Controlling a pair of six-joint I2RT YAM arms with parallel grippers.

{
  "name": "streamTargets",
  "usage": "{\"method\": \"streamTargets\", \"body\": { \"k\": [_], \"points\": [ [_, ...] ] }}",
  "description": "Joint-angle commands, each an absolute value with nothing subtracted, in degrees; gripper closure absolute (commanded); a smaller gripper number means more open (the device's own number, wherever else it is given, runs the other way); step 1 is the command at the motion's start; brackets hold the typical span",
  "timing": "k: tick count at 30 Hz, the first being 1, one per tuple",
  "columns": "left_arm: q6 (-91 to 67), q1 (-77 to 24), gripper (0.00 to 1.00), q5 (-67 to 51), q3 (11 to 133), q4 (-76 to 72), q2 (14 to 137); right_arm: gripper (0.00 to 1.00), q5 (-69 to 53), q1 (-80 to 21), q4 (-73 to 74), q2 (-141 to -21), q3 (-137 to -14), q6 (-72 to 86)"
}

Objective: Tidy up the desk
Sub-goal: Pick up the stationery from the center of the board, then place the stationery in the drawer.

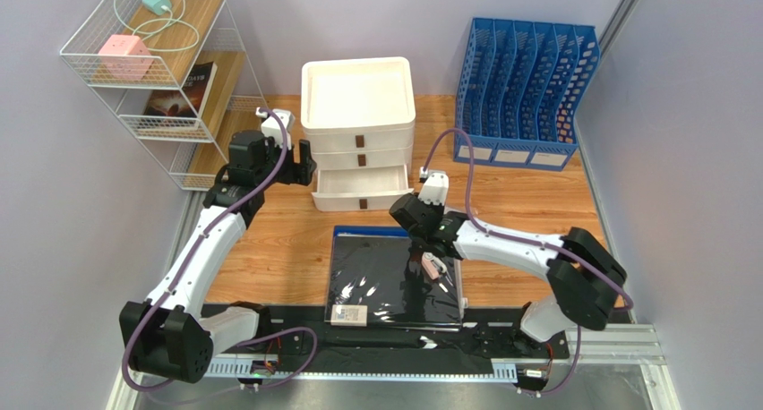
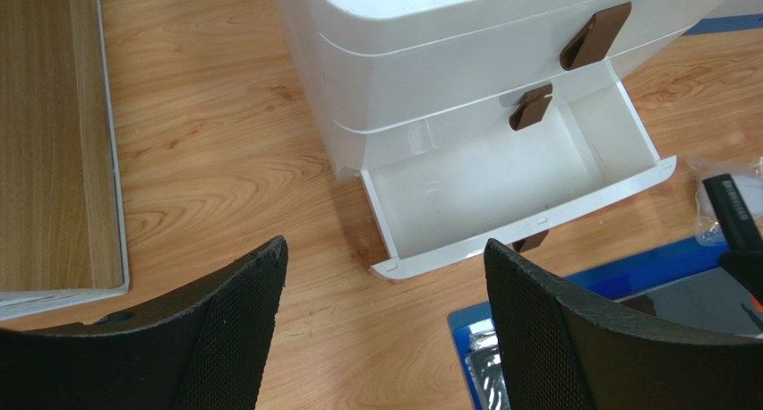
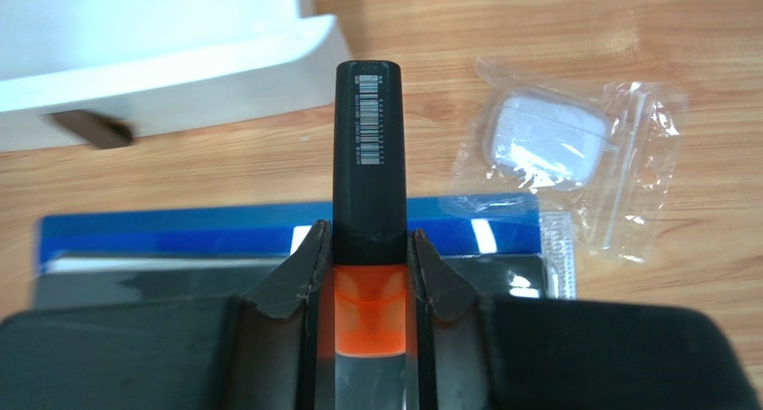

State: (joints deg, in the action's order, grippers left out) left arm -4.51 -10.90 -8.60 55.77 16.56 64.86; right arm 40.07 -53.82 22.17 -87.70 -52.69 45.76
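Pinching a black marker in the right gripper, low down by its orange end. Might tip or slip out if swung fast toward the open drawer. Holding nothing in the wide-spread left gripper. Underneath it all, the wooden desk.

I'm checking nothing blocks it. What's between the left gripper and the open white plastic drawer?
Only bare orange-brown wooden desk, from left gripper to open white drawer, in the left wrist view.

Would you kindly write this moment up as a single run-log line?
right tool: shut on marker | left tool: open, holding nothing, near bottom drawer | bottom drawer: pulled out, nothing visible inside
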Motion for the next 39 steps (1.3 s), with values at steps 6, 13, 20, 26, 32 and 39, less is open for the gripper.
{"method": "streamTargets", "body": {
  "k": [6,13,20,26,32,39],
  "points": [
    [-3.3,-10.8,0.15,-8.1,55.5,13.9,64.7,1.00,34.7,-57.0,22.8,-81.5,-61.4,38.7],
    [-3.7,-9.8,0.15,-8.6,55.7,13.5,65.3,1.00,33.7,-57.0,28.8,-97.2,-82.6,25.5],
    [-3.9,-9.2,0.15,-8.3,55.8,13.2,66.2,1.00,30.0,-56.5,39.3,-110.4,-101.2,18.6],
    [-4.0,-8.7,0.15,-8.6,55.6,13.1,65.3,1.00,25.8,-54.7,43.6,-116.0,-107.3,17.8],
    [-4.1,-8.4,0.15,-8.7,55.6,13.2,64.9,1.00,19.4,-50.4,43.4,-120.0,-109.2,19.2],
    [-4.4,-8.3,0.15,-9.0,55.5,12.9,65.0,0.64,21.0,-48.3,43.1,-121.9,-110.4,18.8]
  ]
}}
